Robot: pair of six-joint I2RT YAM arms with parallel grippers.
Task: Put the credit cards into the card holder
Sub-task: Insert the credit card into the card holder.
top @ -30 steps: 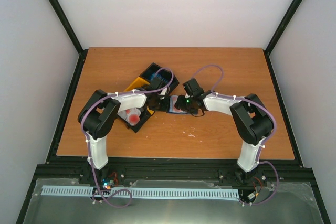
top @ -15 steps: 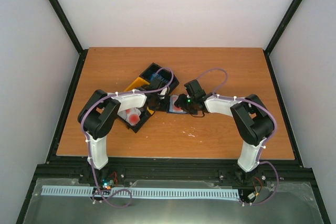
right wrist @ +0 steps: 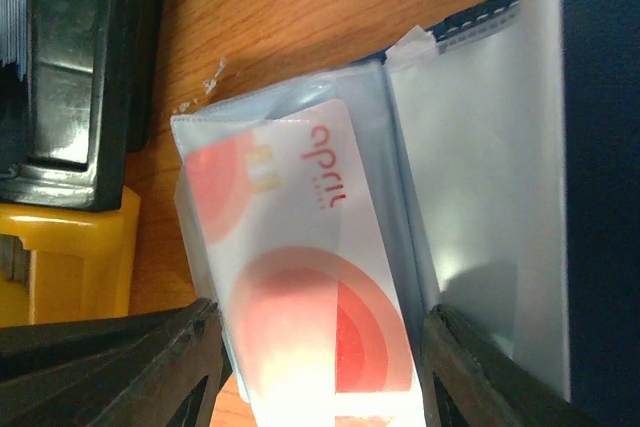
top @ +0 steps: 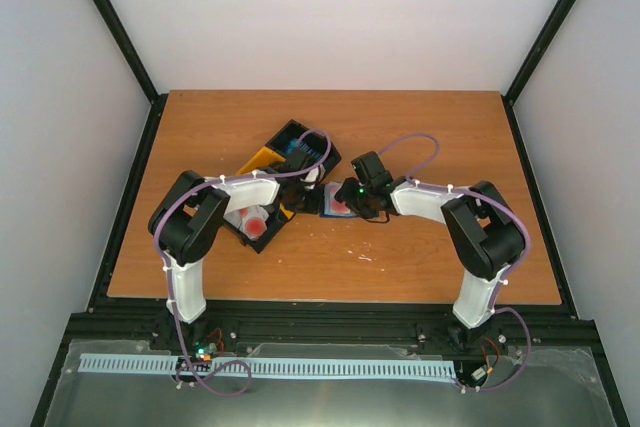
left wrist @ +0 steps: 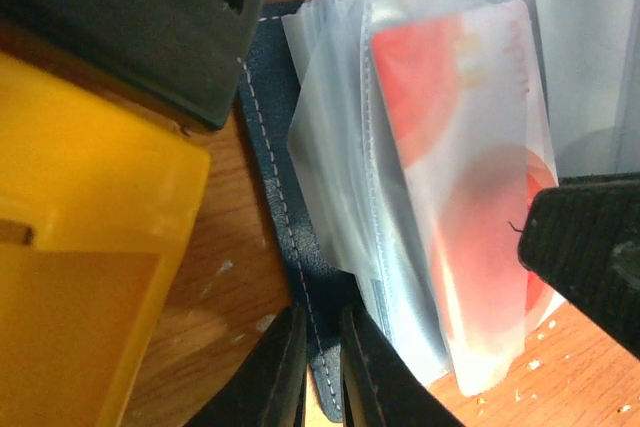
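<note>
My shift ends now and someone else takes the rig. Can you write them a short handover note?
Left gripper: fingers shut on the navy cover edge of the card holder.
Right gripper: open, fingers either side of a white-and-red card.
Done: that card looks seated in a clear sleeve of the holder.
Left: other cards wait in the black-and-yellow tray; how many, I cannot tell.
</note>
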